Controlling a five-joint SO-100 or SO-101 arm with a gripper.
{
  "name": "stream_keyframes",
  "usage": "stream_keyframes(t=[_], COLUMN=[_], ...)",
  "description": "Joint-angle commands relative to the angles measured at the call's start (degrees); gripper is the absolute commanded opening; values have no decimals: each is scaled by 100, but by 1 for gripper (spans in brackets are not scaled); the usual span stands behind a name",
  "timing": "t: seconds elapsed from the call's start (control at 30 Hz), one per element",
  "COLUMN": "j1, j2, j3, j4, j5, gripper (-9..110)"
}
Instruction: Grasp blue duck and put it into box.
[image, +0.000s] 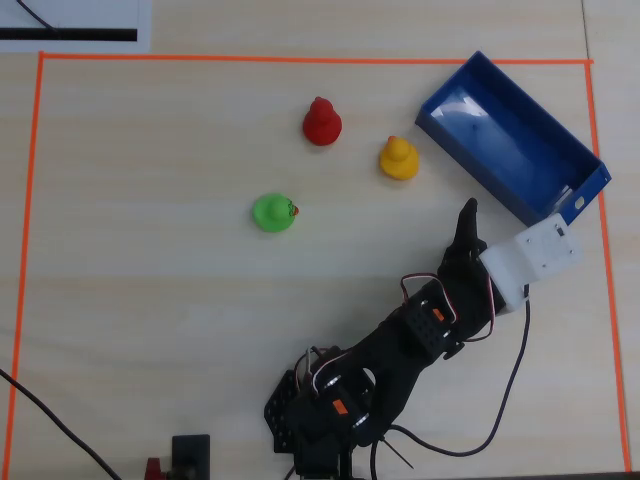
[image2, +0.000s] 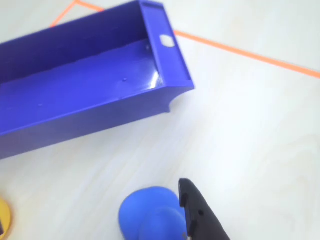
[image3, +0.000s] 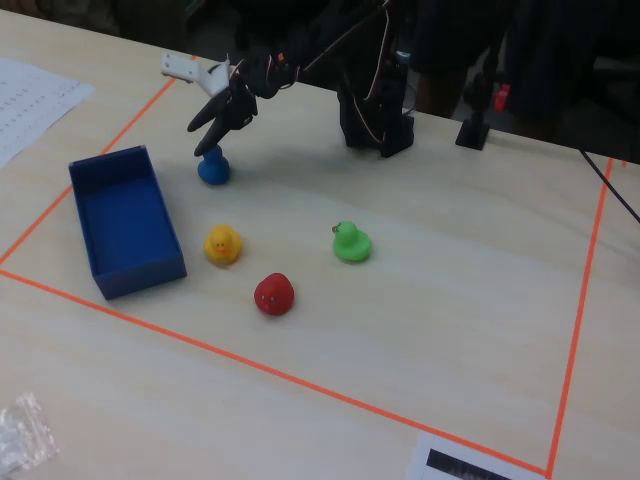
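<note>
The blue duck (image3: 213, 167) stands on the table just right of the box's far end in the fixed view. It fills the bottom of the wrist view (image2: 150, 215). It is hidden under the arm in the overhead view. The box (image3: 92, 232) is a long, empty blue tray; it also shows in the overhead view (image: 478, 165) and the wrist view (image2: 100, 115). My gripper (image3: 201, 141) hangs open just above the blue duck, fingers slanting forward and down. One black finger (image2: 200, 215) is by the top of the duck's head. In the overhead view the gripper (image: 467, 214) is just left of the box's near end.
A yellow duck (image3: 222, 244) stands beside the box, with a red duck (image3: 273, 294) and a green duck (image3: 350, 243) further right. Orange tape (image3: 300, 378) frames the work area. The arm's base (image3: 375, 120) stands at the table's far edge.
</note>
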Motion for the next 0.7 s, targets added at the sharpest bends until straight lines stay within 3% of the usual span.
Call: stream_keyframes(t=[0.0,0.67], j1=[79,-35], j2=[-9,-993], j3=[-167,193], j4=[-220,-1090], j5=[-26,-185], gripper=[47,47])
